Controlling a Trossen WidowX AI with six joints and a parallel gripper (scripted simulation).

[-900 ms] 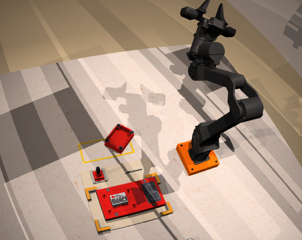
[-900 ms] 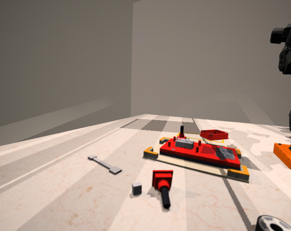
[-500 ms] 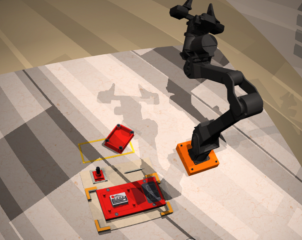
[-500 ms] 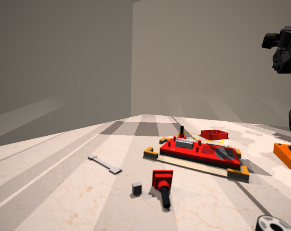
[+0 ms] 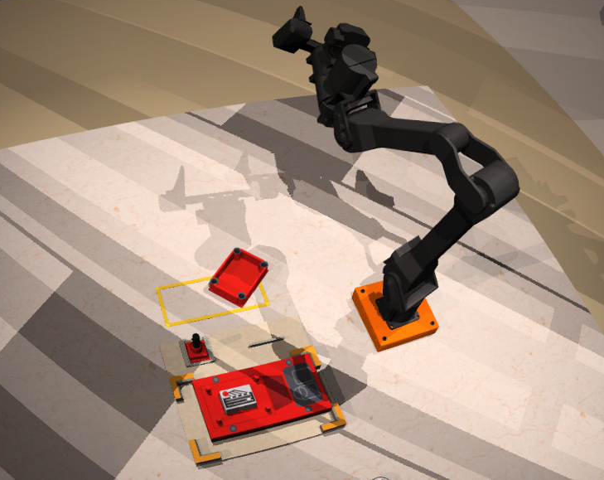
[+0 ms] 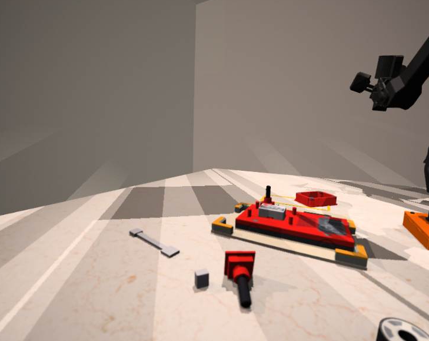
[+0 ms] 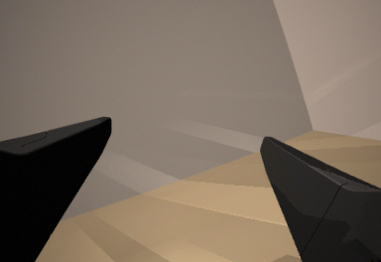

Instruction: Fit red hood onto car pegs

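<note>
The red hood point(image 5: 240, 276) point(image 6: 315, 201) lies on the table behind the jig, hollow side up, its corner bosses showing. It is turned askew across one end of a yellow outline point(image 5: 210, 316). The red chassis point(image 5: 248, 419) point(image 6: 309, 226) sits in the jig point(image 5: 269, 438) point(image 6: 282, 244) between orange corner brackets. The grey engine block point(image 5: 238, 399) point(image 6: 272, 211) is on its deck, with pegs point(image 5: 268, 409) point(image 6: 294, 210) standing bare around it. My gripper point(image 7: 188, 134) is wide open and empty, high above the table and well away from the hood. In the top and exterior views, one finger is largely hidden.
A small red block with a black post point(image 5: 196, 347) point(image 6: 268, 195) stands near the jig's back corner. In the exterior view, a similar piece point(image 6: 240, 265) lies tipped near a grey cube point(image 6: 201, 278), a grey bar point(image 6: 149, 241) and a roll point(image 6: 403, 331). The arm's orange base point(image 5: 403, 336) is right of the jig.
</note>
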